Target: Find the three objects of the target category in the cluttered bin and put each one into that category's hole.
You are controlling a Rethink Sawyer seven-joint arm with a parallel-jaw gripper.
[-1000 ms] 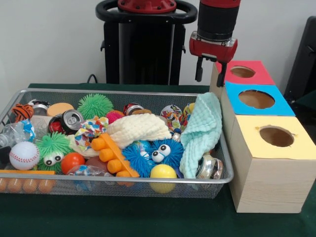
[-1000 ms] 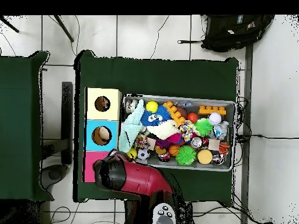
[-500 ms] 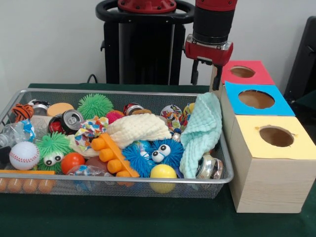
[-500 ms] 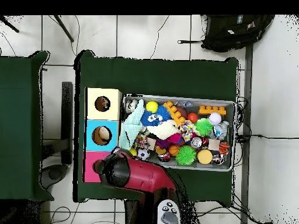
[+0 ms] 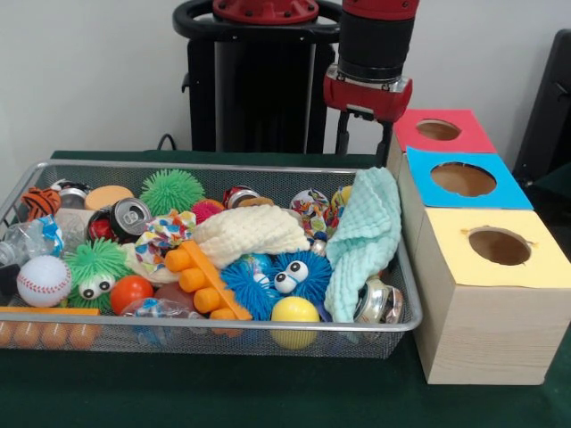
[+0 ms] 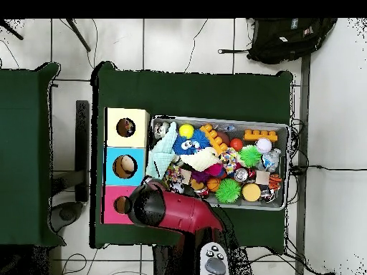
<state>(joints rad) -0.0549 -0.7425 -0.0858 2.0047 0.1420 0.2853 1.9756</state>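
My gripper (image 5: 364, 143) hangs open and empty above the far right corner of the wire bin (image 5: 214, 326), just left of the red box. Its two dark fingers (image 5: 343, 135) point down with a clear gap between them. The bin holds a crushed soda can (image 5: 123, 218), a second can (image 5: 378, 301), a mint cloth (image 5: 366, 236) draped over the right rim, a cream cloth (image 5: 250, 230), a yellow ball (image 5: 294, 314), a baseball (image 5: 42, 280) and fuzzy toys (image 5: 275, 276). In the overhead view the red arm (image 6: 166, 211) covers the gripper.
Three wooden boxes stand right of the bin, each with a round hole: red (image 5: 438, 130), blue (image 5: 463, 179), yellow (image 5: 500, 246). From overhead, the yellow box (image 6: 126, 127) and blue box (image 6: 125, 167) each show something inside their holes. A black backpack (image 6: 287, 37) lies on the floor.
My gripper has moved left in the front view, from over the red box's edge to above the bin's far right corner. It stays open and empty. The bin's contents have not moved.
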